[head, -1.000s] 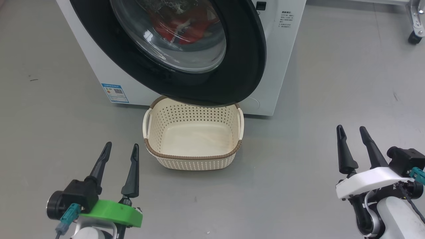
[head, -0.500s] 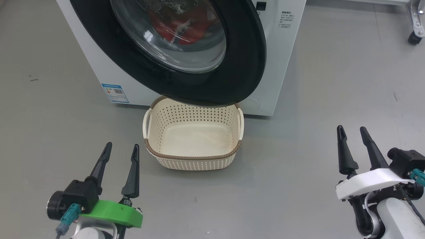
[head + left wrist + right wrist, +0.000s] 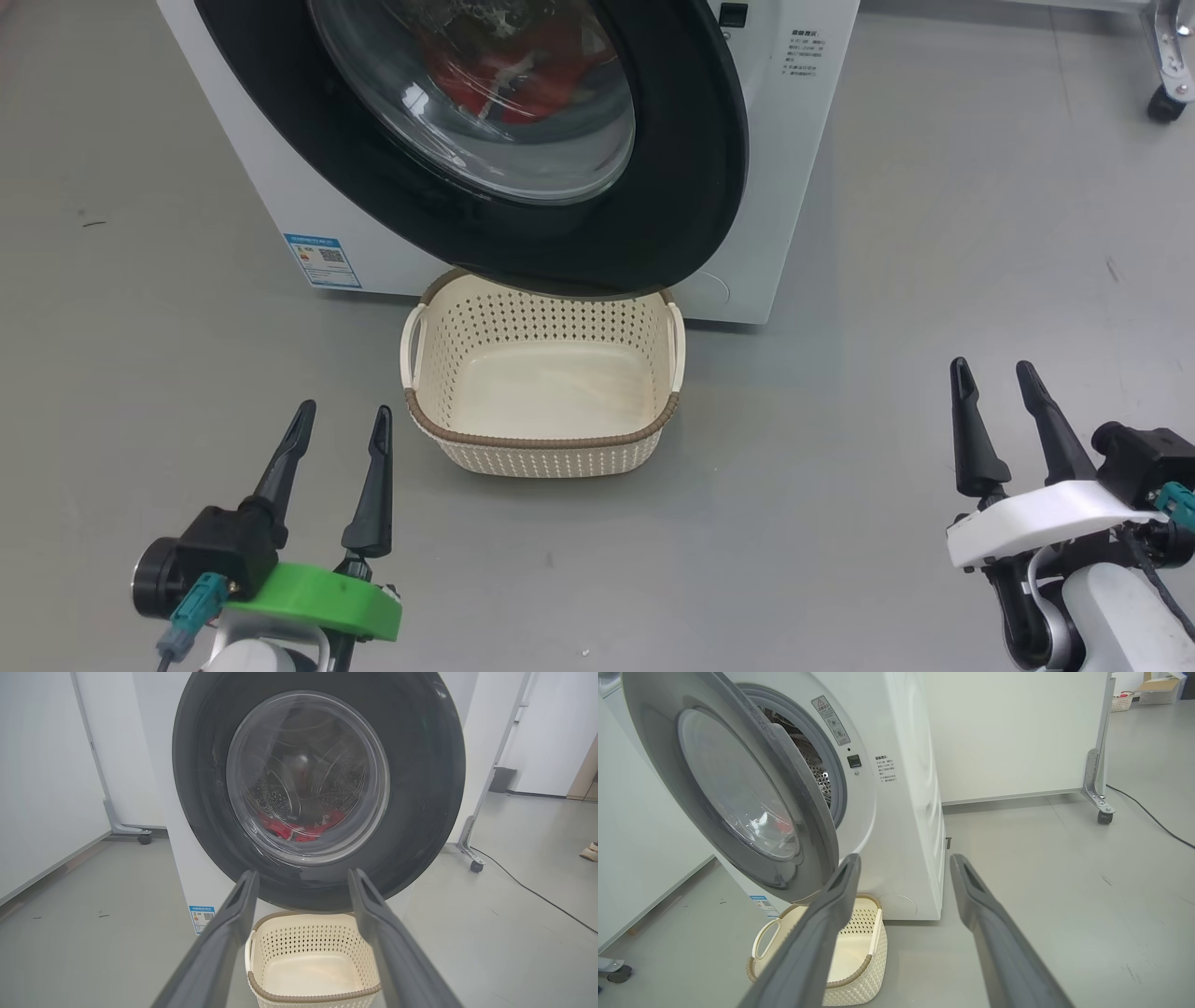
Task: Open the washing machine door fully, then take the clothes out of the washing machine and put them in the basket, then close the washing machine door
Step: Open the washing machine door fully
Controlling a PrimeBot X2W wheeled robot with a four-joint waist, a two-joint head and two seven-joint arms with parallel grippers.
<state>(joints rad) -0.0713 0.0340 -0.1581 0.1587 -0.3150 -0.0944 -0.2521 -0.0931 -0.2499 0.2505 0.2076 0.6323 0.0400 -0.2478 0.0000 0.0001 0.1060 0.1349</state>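
The white washing machine (image 3: pixel 794 159) stands ahead with its round black-rimmed door (image 3: pixel 691 187) swung partly out from the front; the right wrist view shows the gap behind the door (image 3: pixel 752 807). Red clothes (image 3: pixel 504 75) lie in the drum behind the glass, also red clothes (image 3: pixel 299 828) in the left wrist view. The empty cream basket (image 3: pixel 541 439) sits on the floor under the door. My left gripper (image 3: pixel 338 420) is open, low and left of the basket. My right gripper (image 3: pixel 991 373) is open, well to the basket's right. Neither holds anything.
Grey floor (image 3: pixel 887 308) spreads all around. A wheeled frame's caster (image 3: pixel 1165 105) stands at the far right, with a black cable (image 3: pixel 1153 816) running across the floor behind the machine. White partition panels (image 3: pixel 42 765) on castors flank the machine.
My right gripper has sunk slightly lower in the head view. The left gripper, door and basket have not moved.
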